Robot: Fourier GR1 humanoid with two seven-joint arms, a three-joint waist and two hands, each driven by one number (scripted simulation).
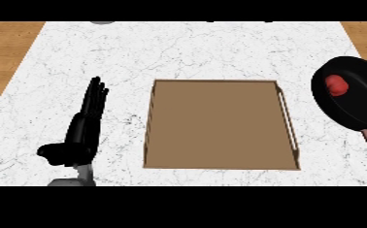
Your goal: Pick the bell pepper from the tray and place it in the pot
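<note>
Nearest the view's lower edge, at the left, the left hand rests on the marble counter, its fingers straight and together, pointing away, holding nothing; it lies well apart from the pot and has no part in the step. Just beyond and to its right sits the brown tray, a shallow rectangle with a low rim and a pale handle along its right side; nothing lies in it. Farther right, at the view's edge, stands the black pot, partly cut off by the frame; the red bell pepper lies inside it, on its dark floor near the left wall. The right hand does not show, so whether its fingers are spread or curled cannot be told; a small pinkish sliver below the pot is too little to name.

Judging by how things lie, the placing looks done; what remains is only to leave well. Doing that well means any withdrawal should go up and clear of the pot's rim before moving sideways, so the pot is not nudged along the counter and the pepper is not rolled out; the left hand may remain where it is.
</note>
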